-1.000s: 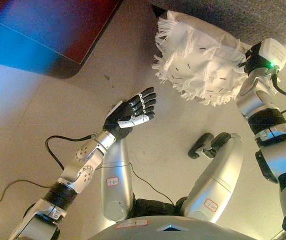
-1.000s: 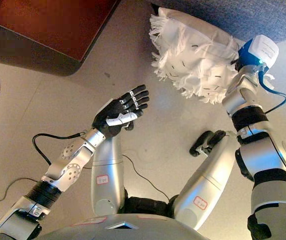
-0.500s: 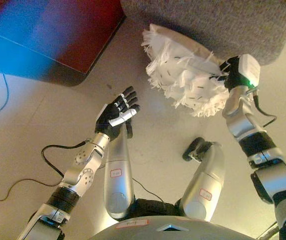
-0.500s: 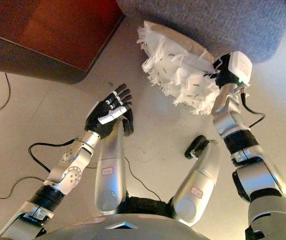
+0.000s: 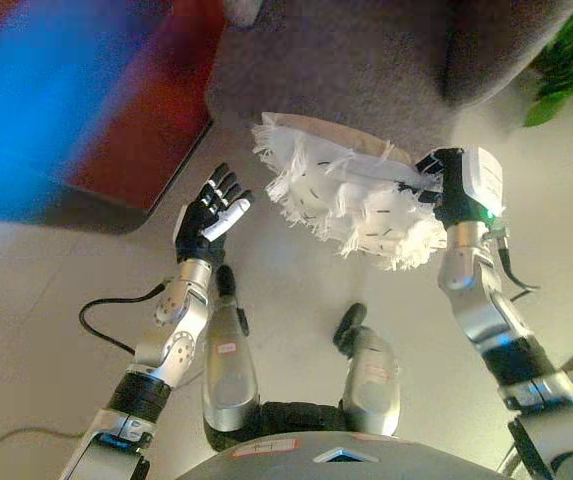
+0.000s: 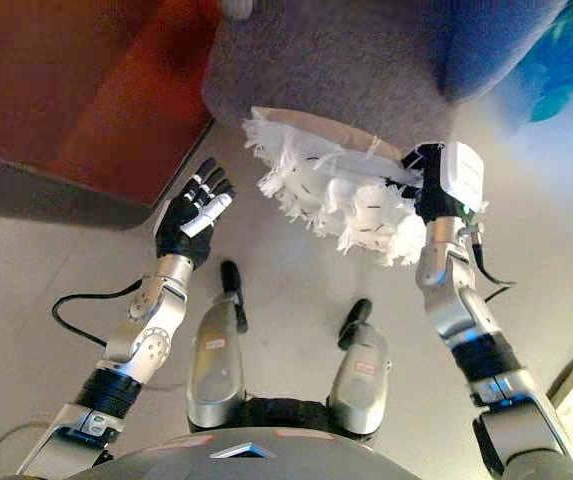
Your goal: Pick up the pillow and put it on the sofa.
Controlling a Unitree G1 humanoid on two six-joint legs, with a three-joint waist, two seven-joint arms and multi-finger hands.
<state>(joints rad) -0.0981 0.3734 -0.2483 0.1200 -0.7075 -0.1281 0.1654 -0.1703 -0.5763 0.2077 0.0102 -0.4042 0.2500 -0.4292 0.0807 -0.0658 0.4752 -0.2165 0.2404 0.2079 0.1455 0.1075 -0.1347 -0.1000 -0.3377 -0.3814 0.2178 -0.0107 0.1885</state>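
The white fringed pillow (image 5: 341, 195) hangs in the air in front of the grey sofa (image 5: 336, 70), its tan underside turned toward the sofa's front. My right hand (image 5: 438, 180) grips the pillow's right edge, dark fingers curled over the fringe. My left hand (image 5: 206, 215) is raised to the pillow's left, a short gap away, palm facing the pillow and fingers straight, holding nothing.
A red-brown low table (image 6: 86, 90) stands at the left, close beside the sofa's corner. Green plant leaves (image 5: 566, 60) show at the top right past the sofa's arm. Pale floor (image 6: 296, 270) lies below the pillow.
The camera has swung up, so much more of the sofa and a plant show. The pillow stays in my right hand, now level with the sofa's front. My left hand points more upward.
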